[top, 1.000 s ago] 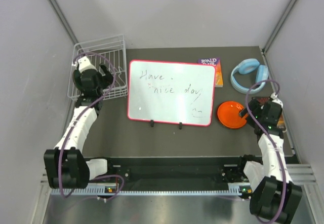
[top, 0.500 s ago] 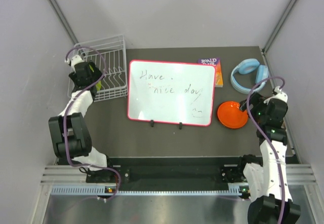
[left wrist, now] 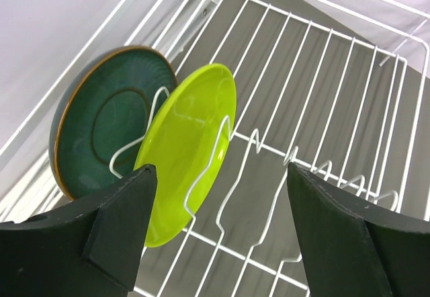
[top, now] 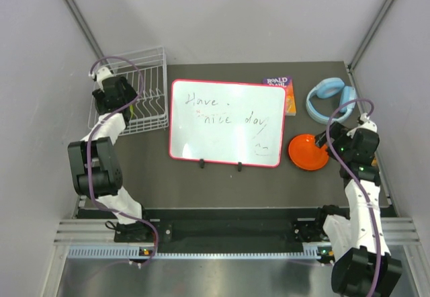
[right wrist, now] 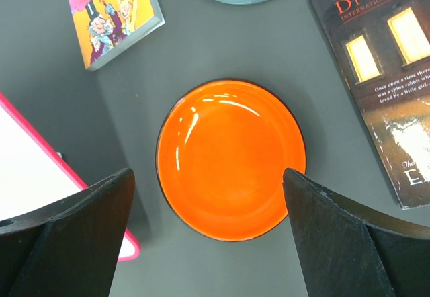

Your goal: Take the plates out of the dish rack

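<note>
- Top external view: a dark grey table [top: 222,183] fills a booth with pale grey walls [top: 235,15], and metal rails [top: 228,243] run along its near edge.
- From left to right the table carries:
  - a white wire rack [top: 144,89] in the far left corner
  - a pink-framed whiteboard [top: 225,122] with handwriting
  - a colourful book [top: 287,90]
  - light blue headphones [top: 331,99]
  - an orange plate [top: 306,152] lying flat near the right edge
- In this view the left arm reaches over the rack and the right arm bends over the orange plate, so neither pair of fingers shows clearly.
- The left wrist view looks inside the rack. Two plates stand on edge in its wire slots: a lime-yellow plate [left wrist: 188,156] and, behind it near the rack's side wall, a dark blue-green plate [left wrist: 107,129]. I cannot tell whether they touch.
- The left gripper [left wrist: 222,169] is spread wide and holds nothing; the lime-yellow plate's edge shows between its fingers.
- In the right wrist view the right gripper [right wrist: 207,176] is also spread wide and holds nothing, with the orange plate framed between its fingers.
- That view also shows a dark-covered book [right wrist: 383,75] just right of the orange plate, mostly hidden under the arm from above.
</note>
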